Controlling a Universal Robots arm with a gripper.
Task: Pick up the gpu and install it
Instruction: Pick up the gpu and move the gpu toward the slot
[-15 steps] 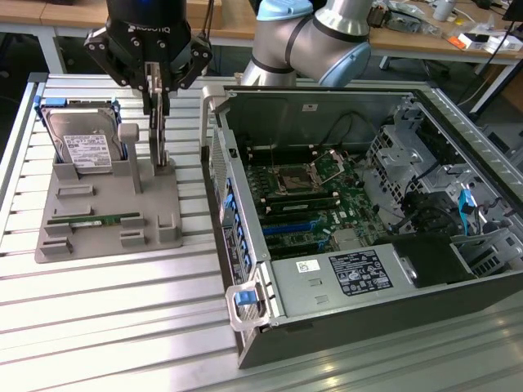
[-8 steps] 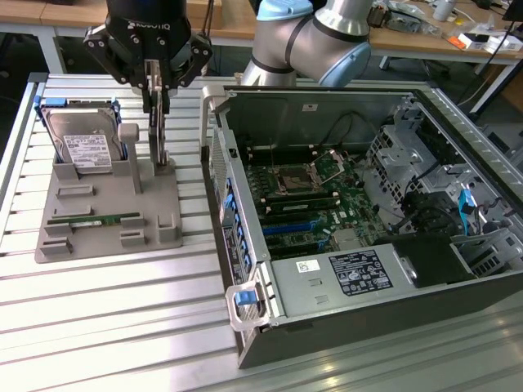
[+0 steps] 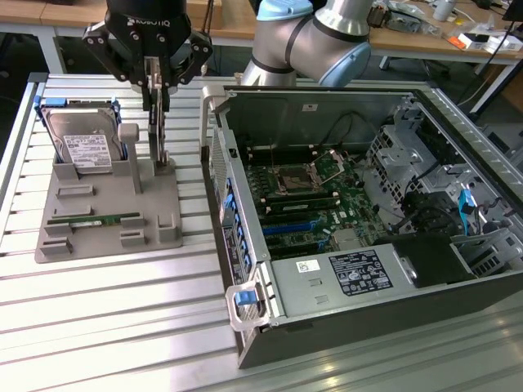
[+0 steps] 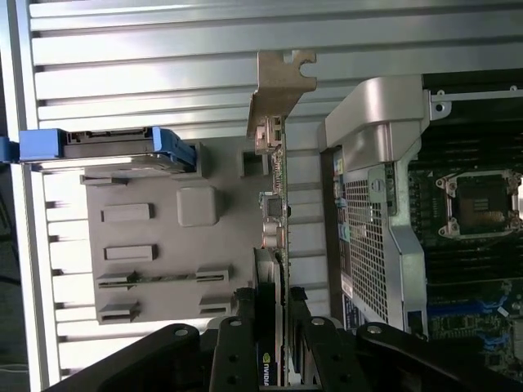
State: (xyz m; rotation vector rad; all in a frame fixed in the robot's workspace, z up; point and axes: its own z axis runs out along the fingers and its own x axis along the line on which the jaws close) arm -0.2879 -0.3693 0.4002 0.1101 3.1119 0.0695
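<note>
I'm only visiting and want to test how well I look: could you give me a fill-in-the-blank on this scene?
1. The pincer is shut on the ___, a thin dark card held on edge.
2. The hard drive stands in the grey tray between ___ brackets.
3. A narrow green ___ lies flat in that tray.
4. On the exterior view's right, the computer case lies with its side ___.
Missing words: gpu; blue; memory stick; open.

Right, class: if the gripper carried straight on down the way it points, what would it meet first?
Probably the grey holder tray: the gripper points straight down, closed on the upright gpu, and the tray lies directly beneath. How far below is unclear.
</note>
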